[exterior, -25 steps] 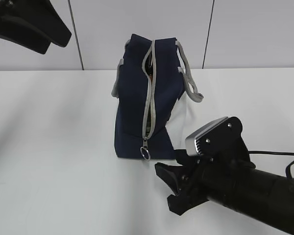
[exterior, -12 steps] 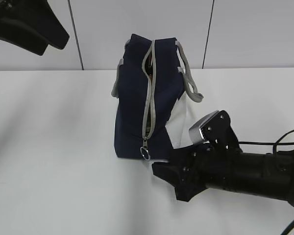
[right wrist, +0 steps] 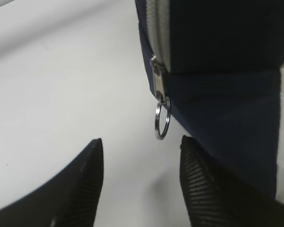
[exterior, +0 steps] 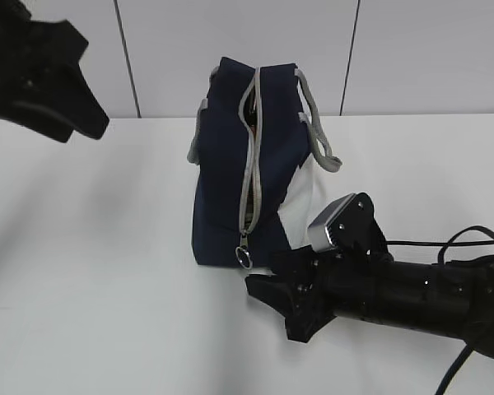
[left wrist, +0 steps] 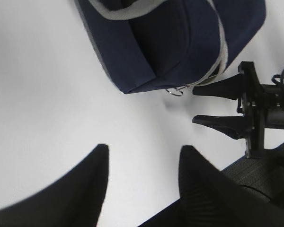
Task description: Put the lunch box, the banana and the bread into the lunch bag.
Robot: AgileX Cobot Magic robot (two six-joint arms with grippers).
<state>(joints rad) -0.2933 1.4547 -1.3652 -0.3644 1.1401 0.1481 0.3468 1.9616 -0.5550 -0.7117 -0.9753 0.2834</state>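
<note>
right arm (exterior: 412, 292) low beside lunch bag (exterior: 230, 164)

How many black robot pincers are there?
2. The right black pincer sits low on the white table, open beside the navy-blue fabric lunch bag's ring pull. The left black pincer hangs open, up left.

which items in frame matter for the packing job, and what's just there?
Job:
- lunch bag, standing on its end
- ring pull at zipper's low end
- right gripper, open, near the pull
- left gripper, open, raised, empty

Incidental:
- white table
- cable
</note>
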